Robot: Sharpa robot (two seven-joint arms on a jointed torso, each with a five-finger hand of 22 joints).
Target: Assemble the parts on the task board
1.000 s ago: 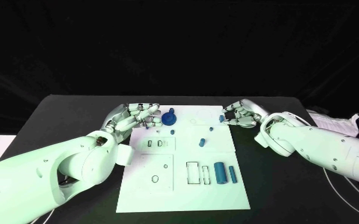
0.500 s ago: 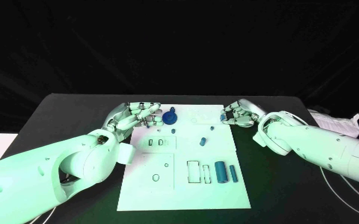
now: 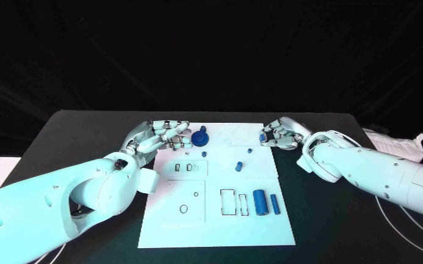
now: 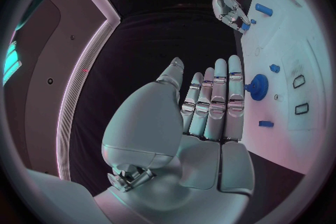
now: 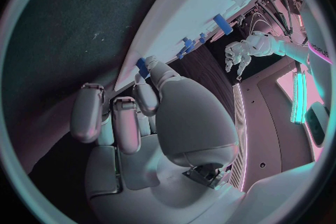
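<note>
Left hand (image 3: 163, 135) released, fingers straight and side by side over the board's (image 3: 216, 230) far left corner, holding nothing; fingertips just beside the gear (image 3: 200, 137), not touching as far as can be told.

Right hand (image 3: 280, 134) at the board's far right edge, fingers curled in, apparently pinching a small blue peg (image 3: 263, 135) at the fingertips. Contact partly hidden, so grasp judged rather than plainly seen. Peg held at the board's edge, not yet seated.

Standing or lying on the board: gear near the far left; cylinder (image 3: 260, 202) and bar (image 3: 274, 205) side by side on the near right, next to outlined slots (image 3: 228, 203); a stub (image 3: 239, 167) around the board's middle.

Likely handling, judged from looks alone: all hard moulded plastic, light and stiff, with no give under the fingers. Smooth and so somewhat slippery; the peg small enough to twist or pop out of a loose pinch. Best taken across opposite sides with fingertip and thumb, leaving the lower end free for the hole. Gear better gripped by its raised hub or toothed rim than from flat on top. Cylinder apt to roll when nudged, so to be taken across its middle from above. Firm, not crushing, pressure; more danger of dropping than of breaking.
</note>
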